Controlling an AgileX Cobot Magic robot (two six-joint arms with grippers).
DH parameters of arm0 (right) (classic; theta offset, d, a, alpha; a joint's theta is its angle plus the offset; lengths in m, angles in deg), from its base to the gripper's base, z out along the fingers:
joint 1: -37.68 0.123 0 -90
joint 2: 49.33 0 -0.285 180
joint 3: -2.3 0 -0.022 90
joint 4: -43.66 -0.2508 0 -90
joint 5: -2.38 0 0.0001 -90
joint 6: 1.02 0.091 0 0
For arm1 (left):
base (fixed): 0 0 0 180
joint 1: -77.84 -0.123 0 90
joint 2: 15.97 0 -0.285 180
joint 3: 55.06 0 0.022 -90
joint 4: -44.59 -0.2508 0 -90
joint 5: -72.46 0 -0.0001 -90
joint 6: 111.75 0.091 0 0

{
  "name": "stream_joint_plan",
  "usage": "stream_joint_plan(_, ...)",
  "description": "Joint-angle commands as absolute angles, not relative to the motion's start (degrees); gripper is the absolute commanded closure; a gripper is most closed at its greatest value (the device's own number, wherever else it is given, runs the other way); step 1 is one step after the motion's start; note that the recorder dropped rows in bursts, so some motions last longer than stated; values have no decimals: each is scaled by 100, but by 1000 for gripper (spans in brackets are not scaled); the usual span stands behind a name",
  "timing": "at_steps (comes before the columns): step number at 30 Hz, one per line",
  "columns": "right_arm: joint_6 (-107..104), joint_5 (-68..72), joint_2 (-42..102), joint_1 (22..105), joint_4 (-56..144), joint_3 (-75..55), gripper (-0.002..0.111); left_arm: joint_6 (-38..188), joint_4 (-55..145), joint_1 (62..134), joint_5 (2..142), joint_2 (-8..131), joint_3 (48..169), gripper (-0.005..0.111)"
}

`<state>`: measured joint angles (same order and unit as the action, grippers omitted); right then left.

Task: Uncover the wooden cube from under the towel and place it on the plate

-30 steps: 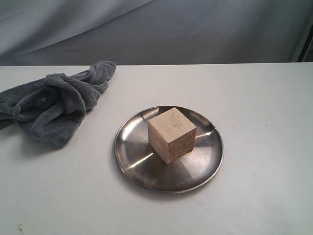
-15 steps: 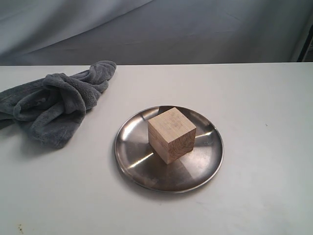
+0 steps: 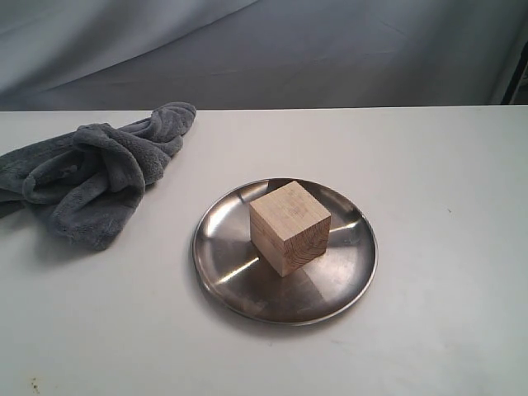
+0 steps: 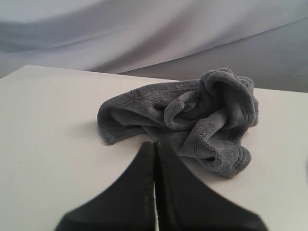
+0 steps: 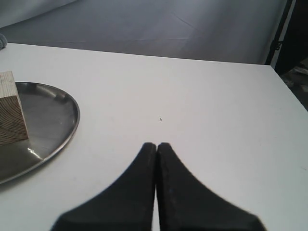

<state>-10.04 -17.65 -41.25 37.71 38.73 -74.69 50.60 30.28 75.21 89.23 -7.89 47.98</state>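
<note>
Pressed together and empty at left gripper (image 4: pixel 154 146) and right gripper (image 5: pixel 157 146) alike. Outward: towel (image 3: pixel 91 177) crumpled aside, wooden cube (image 3: pixel 289 227) uncovered, squarely on the plate (image 3: pixel 227 276). Probably rigid, lightish, grippy; if regrasping, pinch opposite flat faces, minding slick steel underneath.

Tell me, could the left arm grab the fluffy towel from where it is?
Probably yes. The towel lies crumpled just ahead of the left end effector, with only bare table between. Its jaws are shut, so they must open first.
</note>
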Motion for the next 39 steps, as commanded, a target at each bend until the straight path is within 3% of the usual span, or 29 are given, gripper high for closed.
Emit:
stream_joint_plan(1,-1001,-1766,-4155,3777,3850,-7492,108,6186,3856,7512,8917,-818,4772,107)
stream_joint_plan(11,-1001,-1766,-4155,3777,3850,-7492,108,7426,4707,7512,8892,-818,4772,107)
stream_joint_plan(39,-1001,-1766,-4155,3777,3850,-7492,108,7439,4706,7512,8879,-818,4772,107)
